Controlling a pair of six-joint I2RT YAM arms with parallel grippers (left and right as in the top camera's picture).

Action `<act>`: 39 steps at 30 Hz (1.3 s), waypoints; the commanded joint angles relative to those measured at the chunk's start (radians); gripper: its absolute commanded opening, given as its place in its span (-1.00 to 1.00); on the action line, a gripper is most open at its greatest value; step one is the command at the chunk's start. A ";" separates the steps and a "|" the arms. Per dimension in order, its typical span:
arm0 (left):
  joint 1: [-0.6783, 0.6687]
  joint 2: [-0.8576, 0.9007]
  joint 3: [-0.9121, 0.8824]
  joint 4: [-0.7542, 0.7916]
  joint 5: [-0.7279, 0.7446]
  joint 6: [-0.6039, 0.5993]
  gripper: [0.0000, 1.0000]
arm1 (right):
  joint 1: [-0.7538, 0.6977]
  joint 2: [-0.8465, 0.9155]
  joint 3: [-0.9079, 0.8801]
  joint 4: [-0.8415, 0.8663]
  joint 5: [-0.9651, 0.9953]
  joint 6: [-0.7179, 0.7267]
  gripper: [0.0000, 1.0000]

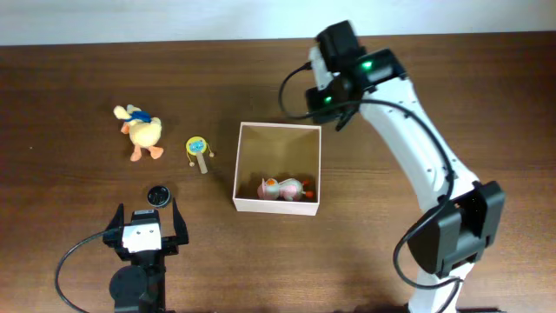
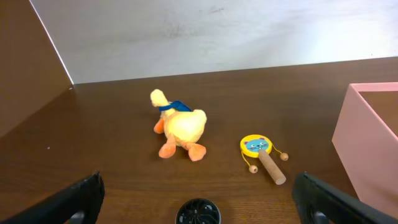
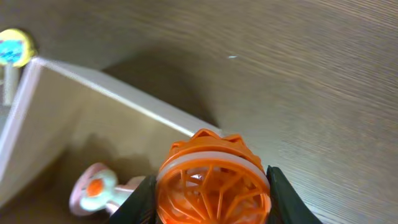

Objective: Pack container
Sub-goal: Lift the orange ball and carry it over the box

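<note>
Gripper, left (image 1: pixel 146 223): fingers apart, empty, nearest, well to the left of the container (image 1: pixel 278 149). Black round ribbed cap (image 1: pixel 157 194): one, left of the container's near corner. Container: one square shallow cardboard box, pink outside and tan inside, standing between the two grippers. It is likely light and thin-walled, apt to slide or dent, and best pinched over one wall's rim.

Inside it, near side: one pink-and-white plastic toy (image 1: pixel 280 187). Left of it: one yellow pellet drum on a wooden handle (image 1: pixel 199 151), then, farther left, one yellow plush duck (image 1: pixel 142 132). Over its far right corner: right gripper (image 3: pixel 211 199), clamped on one orange lattice ball (image 3: pixel 213 177).

Picture edges cut off the container (image 2: pixel 367 149) and the orange toy (image 3: pixel 213 186).
</note>
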 commanded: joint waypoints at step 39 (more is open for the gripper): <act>-0.006 -0.007 -0.008 0.003 0.008 -0.005 0.98 | 0.108 0.161 -0.110 -0.016 -0.012 -0.011 -0.42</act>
